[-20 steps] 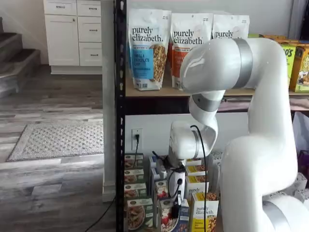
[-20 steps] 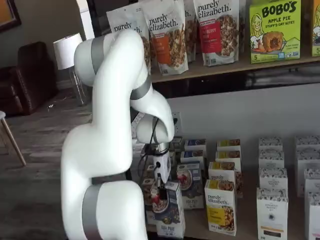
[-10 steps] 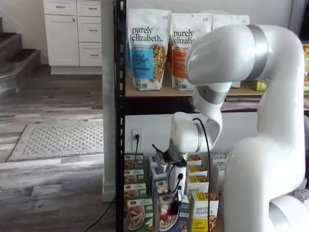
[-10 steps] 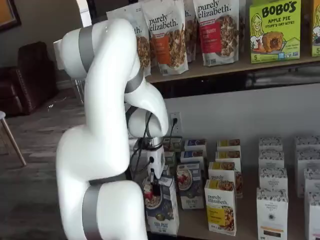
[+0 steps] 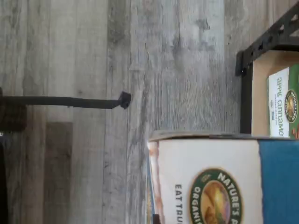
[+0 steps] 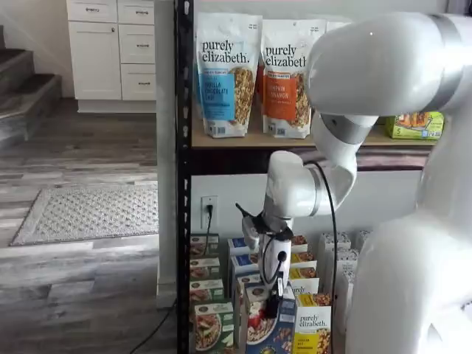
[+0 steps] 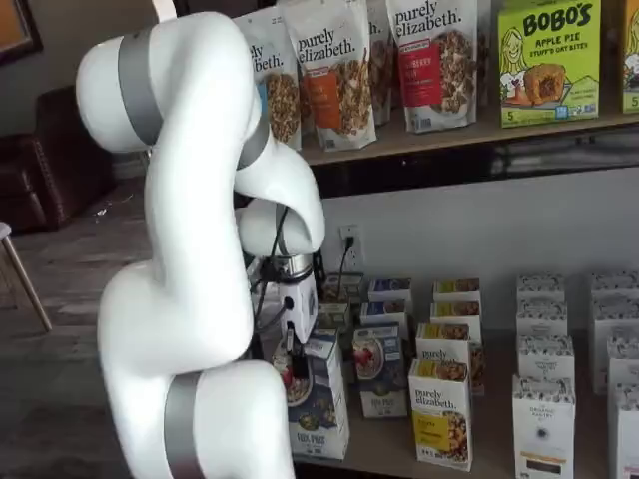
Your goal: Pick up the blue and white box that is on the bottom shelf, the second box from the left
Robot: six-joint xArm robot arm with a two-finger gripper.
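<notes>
Blue-and-white cardboard cereal box (image 7: 318, 399) sits gripped in the black-fingered gripper (image 7: 293, 361), jaws closed on its top, raised at 12 o'clock off the bottom shelf (image 7: 479, 461); withdrawal remains.

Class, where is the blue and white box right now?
In both shelf views the blue and white box hangs in the claw, just before the bottom shelf, beside another blue and white box.
</notes>
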